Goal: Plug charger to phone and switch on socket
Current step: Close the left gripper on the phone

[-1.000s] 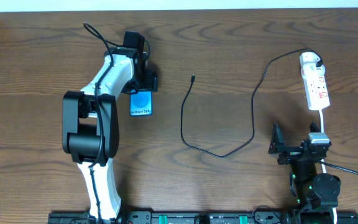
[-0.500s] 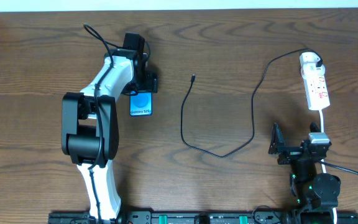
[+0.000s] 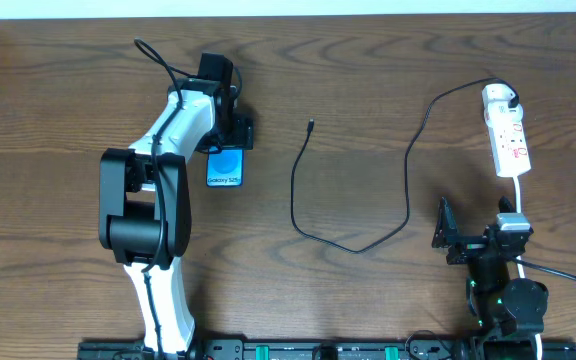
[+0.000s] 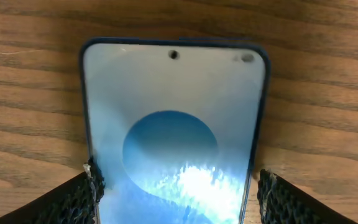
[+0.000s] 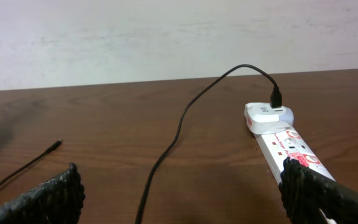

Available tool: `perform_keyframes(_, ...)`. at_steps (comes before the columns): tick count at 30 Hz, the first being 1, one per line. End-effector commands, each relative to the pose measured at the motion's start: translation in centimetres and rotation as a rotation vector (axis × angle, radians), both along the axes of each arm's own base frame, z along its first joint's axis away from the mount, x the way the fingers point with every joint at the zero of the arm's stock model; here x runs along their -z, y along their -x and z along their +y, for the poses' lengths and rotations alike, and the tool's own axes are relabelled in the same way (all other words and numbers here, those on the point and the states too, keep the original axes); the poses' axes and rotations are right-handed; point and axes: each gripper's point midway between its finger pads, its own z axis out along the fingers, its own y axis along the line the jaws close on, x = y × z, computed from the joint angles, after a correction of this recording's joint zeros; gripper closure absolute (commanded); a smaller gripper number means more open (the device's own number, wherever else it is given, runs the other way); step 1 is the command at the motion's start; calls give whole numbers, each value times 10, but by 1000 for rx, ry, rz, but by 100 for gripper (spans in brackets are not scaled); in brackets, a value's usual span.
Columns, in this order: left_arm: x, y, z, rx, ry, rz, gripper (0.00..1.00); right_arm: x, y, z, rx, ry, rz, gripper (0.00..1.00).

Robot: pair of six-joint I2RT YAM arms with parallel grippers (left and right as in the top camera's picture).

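Table (image 3: 48,100) holds one phone (image 3: 225,168), one charger (image 3: 292,190), one socket (image 3: 508,140).

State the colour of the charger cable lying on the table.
Black; the charger shows best in the overhead view.

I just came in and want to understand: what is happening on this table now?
The left gripper grips the phone by its long edges, screen up. The charger is untouched: its free tip lies apart from the phone, and its other end is plugged in at the socket. The right gripper hangs open near the socket.
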Motion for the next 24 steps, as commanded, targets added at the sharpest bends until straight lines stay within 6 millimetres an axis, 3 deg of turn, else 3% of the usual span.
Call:
perform_keyframes(1, 28, 22, 11, -15, -42, 93, 18, 0, 0, 2, -7, -9, 1, 1)
perform_keyframes(24, 22, 27, 12, 98, -56, 113, 18, 0, 0, 2, -7, -9, 1, 1)
